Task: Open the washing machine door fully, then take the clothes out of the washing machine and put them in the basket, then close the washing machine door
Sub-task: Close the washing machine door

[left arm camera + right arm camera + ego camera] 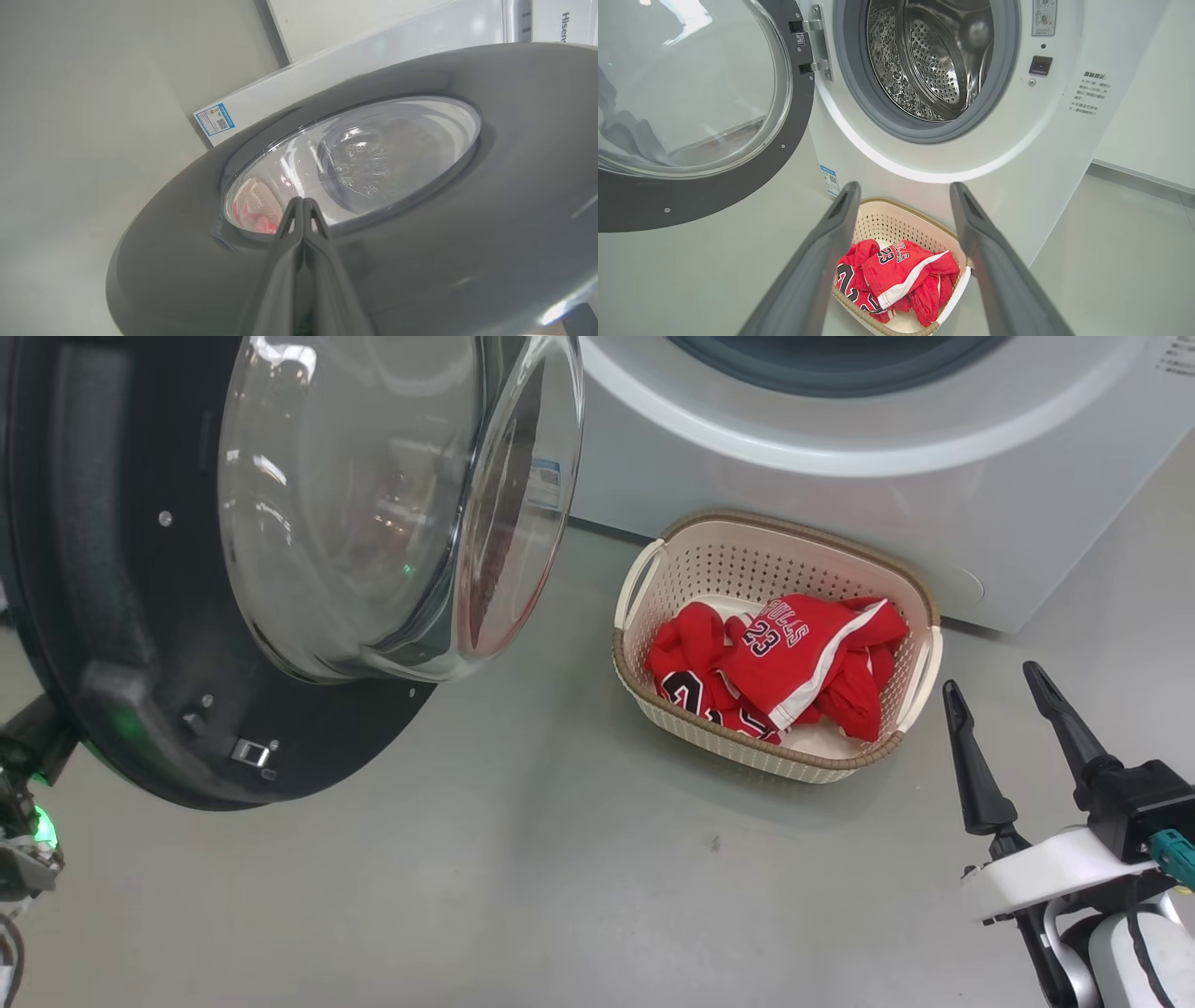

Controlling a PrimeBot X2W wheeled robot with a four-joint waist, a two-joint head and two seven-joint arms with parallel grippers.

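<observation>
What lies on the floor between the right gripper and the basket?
Nothing: in the head view, just bare grey floor separates the open right gripper from the basket.

The left gripper [303, 201], jaws pressed together, points at the edge of the clear glass bowl [373, 158] in the washing machine door [444, 261], with the white washing machine [373, 51] and its blue label sticker [215, 119] beyond.

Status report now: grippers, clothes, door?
Left gripper shut, by washing machine door. Right gripper open, empty. Clothes in basket; door open. No obstacle seen.
</observation>
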